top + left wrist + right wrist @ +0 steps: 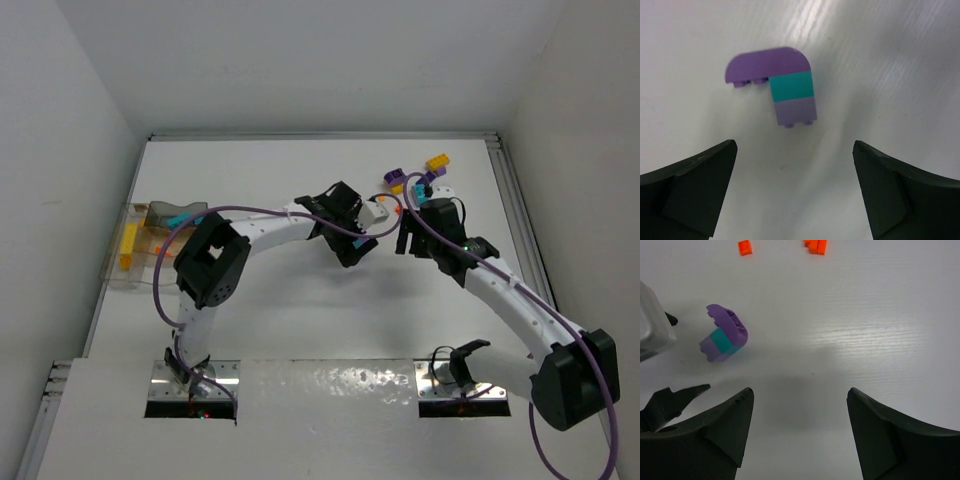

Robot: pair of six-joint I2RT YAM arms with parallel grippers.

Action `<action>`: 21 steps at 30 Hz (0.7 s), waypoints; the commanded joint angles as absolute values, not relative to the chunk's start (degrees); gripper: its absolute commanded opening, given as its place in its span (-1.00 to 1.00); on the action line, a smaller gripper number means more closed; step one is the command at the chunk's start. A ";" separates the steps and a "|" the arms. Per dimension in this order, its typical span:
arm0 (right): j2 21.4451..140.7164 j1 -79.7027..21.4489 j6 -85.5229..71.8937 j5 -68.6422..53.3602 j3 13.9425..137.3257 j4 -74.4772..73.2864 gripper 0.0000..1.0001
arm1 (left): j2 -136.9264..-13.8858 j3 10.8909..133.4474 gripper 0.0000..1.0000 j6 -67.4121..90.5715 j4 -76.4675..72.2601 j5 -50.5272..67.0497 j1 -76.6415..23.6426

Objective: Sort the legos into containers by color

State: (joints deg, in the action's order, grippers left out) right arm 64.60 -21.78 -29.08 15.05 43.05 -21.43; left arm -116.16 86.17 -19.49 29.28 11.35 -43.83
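Observation:
A joined piece of legos, a purple arch on teal and lilac bricks [790, 87], lies on the white table just ahead of my left gripper [794, 145], which is open and empty. It also shows in the right wrist view [722, 337], ahead and to the left of my right gripper [800, 390], which is also open and empty. In the top view the left gripper [366, 230] and right gripper [405, 230] face each other at mid-table, and the arms hide the piece. The clear container [115, 270] stands at the left edge and holds yellow [130, 245] and teal [180, 217] bricks.
Loose legos lie behind the grippers: a purple one [395, 178], a yellow one [437, 162] and small orange ones [815, 246]. The left wrist's white camera block [652, 325] is close on the right gripper's left. White walls enclose the table.

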 commanded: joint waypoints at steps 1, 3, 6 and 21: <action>63.63 -21.53 -30.23 17.05 42.28 -21.62 0.48 | -116.28 87.01 1.00 -17.75 21.01 8.70 -44.47; 63.46 -21.53 -30.23 16.79 42.10 -21.71 0.49 | -117.24 86.92 1.00 -17.58 19.60 8.87 -44.47; 63.37 -21.53 -30.06 16.96 41.66 -21.44 0.49 | -118.82 86.84 0.95 -17.05 18.63 10.63 -44.65; 60.73 -21.53 -31.11 21.09 40.78 -23.11 0.49 | -122.69 87.27 0.26 -13.62 14.59 11.16 -44.82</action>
